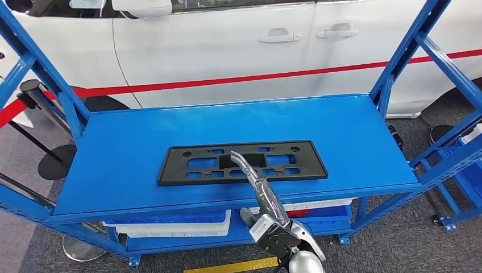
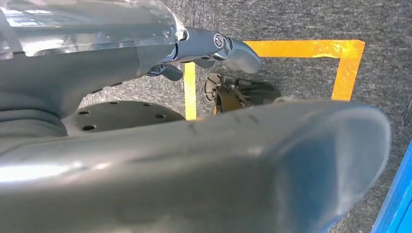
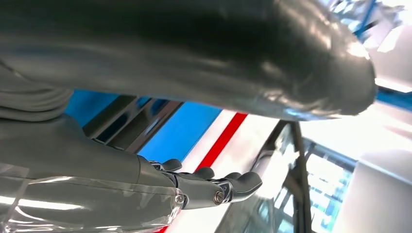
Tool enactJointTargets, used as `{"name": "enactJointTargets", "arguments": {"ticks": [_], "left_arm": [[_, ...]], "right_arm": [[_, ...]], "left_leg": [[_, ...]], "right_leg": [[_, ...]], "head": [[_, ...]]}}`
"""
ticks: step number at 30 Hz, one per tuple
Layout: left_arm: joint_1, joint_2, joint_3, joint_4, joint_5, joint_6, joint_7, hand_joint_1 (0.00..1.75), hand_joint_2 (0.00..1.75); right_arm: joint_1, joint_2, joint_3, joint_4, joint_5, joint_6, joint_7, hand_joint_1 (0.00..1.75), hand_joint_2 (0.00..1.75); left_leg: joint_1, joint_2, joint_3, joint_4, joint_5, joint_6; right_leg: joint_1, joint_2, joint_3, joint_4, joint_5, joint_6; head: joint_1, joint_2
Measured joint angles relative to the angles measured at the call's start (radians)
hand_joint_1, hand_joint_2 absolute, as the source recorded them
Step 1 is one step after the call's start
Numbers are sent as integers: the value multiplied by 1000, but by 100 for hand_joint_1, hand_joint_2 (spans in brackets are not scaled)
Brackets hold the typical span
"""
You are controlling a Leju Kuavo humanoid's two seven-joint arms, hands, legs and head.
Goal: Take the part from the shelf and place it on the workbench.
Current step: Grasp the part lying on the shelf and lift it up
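A flat black plastic part (image 1: 243, 162), long and rectangular with cut-out windows and small holes, lies flat on the top deck of the blue metal shelf (image 1: 142, 142), roughly in the middle and closer to the front edge than the back. The robot's right hand (image 1: 250, 170) reaches up from below in the head view, its silver, film-wrapped fingers (image 1: 241, 159) extended over the near edge of the part; I cannot tell whether they touch it. From the right wrist, the same hand (image 3: 204, 187) shows its dark fingers spread out straight with nothing between them. The left hand (image 2: 214, 48) hangs low over grey carpet (image 2: 291, 19) marked with yellow tape (image 2: 301, 48), its fingers loosely extended and holding nothing. Under the top deck, a white plastic bin (image 1: 176, 226) sits on the lower shelf level. Behind the shelf stands a white car (image 1: 227, 45) with a red barrier belt stretched in front of it.
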Motion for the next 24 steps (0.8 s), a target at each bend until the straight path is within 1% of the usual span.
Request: {"name": "enactJointTargets", "arguments": {"ticks": [1,3,4,5,6,7,8,9,10,11,12,13,14,15,17,18,19,20,21,23,24], "left_arm": [[0,-1,0,0,0,0,0,0,0],[0,-2,1,0,0,1,0,0,0],[0,-3,2,0,0,1,-1,0,0],[0,-4,3,0,0,1,-1,0,0],[1,-4,5,0,0,2,-1,0,0],[2,-4,7,0,0,2,-1,0,0],[3,-5,8,0,0,2,-1,0,0],[5,-5,9,0,0,2,-1,0,0],[6,-5,11,0,0,2,-1,0,0],[7,-5,12,0,0,2,-1,0,0],[7,-5,13,0,-1,2,-2,0,0],[7,-5,15,0,-2,1,-4,0,0],[7,-4,16,0,-3,0,-7,0,0],[6,-4,17,0,-4,-2,-10,0,0],[7,-5,17,0,-5,-8,-16,0,0],[7,-6,18,0,-6,-10,-19,0,0],[8,-7,18,0,-6,-11,-20,0,0],[8,-9,18,0,-6,-11,-21,0,0],[8,-10,18,0,-6,-12,-22,0,0],[8,-10,18,0,-6,-13,-24,0,0],[9,-11,18,0,-7,-14,-25,0,0]], "right_arm": [[0,-4,5,0,16,-13,1,0,0],[0,-11,15,1,44,-35,3,0,87],[0,-14,20,1,66,-51,8,0,131],[0,-17,27,1,92,-71,16,0,175],[0,-21,34,2,118,-89,24,0,175],[0,-26,41,5,139,-104,31,0,175],[1,-30,46,8,152,-113,36,0,175],[2,-35,50,11,158,-117,37,0,175],[3,-39,54,14,163,-120,38,0,175],[4,-42,57,16,170,-126,40,0,175],[4,-45,61,18,182,-136,45,0,175],[4,-48,65,18,199,-151,53,0,175],[4,-52,70,19,223,-171,63,0,175],[5,-56,75,19,252,-193,74,0,175],[8,-68,87,20,317,-236,91,0,175],[10,-74,93,20,344,-253,97,0,175],[12,-79,98,20,363,-264,101,0,175],[13,-85,103,20,377,-272,104,0,175],[15,-90,106,21,390,-279,108,0,175],[19,-101,114,24,437,-306,122,0,175],[22,-106,119,27,474,-326,134,0,175]], "left_leg": [[-1,0,0,0,-1,-6],[2,1,2,1,-5,-18],[3,0,-2,13,-15,-24],[5,-2,-15,45,-37,-28],[6,-4,-39,98,-68,-32],[6,-5,-70,167,-103,-34],[6,-5,-103,235,-132,-36],[6,-5,-125,281,-144,-36],[6,-5,-131,289,-136,-35],[6,-6,-116,257,-109,-31],[5,-7,-85,191,-71,-26],[3,-9,-51,117,-40,-19],[1,-11,-23,56,-18,-13],[-2,-12,-6,19,-8,-8],[-6,-12,-1,3,-6,-1],[-4,-11,1,-2,-3,4],[-1,-10,5,-9,1,9],[2,-9,8,-15,6,14],[4,-7,9,-19,9,17],[4,-5,8,-20,10,21],[4,-5,7,-20,9,21]], "right_leg": [[3,2,1,-5,-3,-6],[2,6,1,-9,1,-19],[1,7,2,-12,2,-26],[-1,8,4,-14,4,-32],[-1,8,5,-15,4,-37],[0,8,4,-15,3,-40],[2,9,4,-14,3,-42],[4,10,4,-13,2,-42],[5,12,5,-12,1,-43],[7,14,6,-11,1,-43],[9,16,7,-10,0,-43],[10,18,8,-9,-1,-42],[12,20,8,-8,-2,-39],[13,21,8,-8,-3,-35],[12,21,7,-9,-2,-23],[11,21,8,-9,-3,-17],[11,20,7,-3,-9,-11],[10,19,-3,19,-25,-5],[9,18,-23,63,-52,0],[3,17,-87,192,-115,10],[0,16,-114,245,-132,14]], "head": [[0,0],[0,0],[-1,0],[-1,0],[-2,0],[-2,0],[-3,0],[-3,0],[-3,0],[-3,0],[-3,0],[-2,0],[-2,0],[-2,0],[-2,0],[-2,0],[-1,0],[0,0],[1,0],[3,0],[4,0]]}}
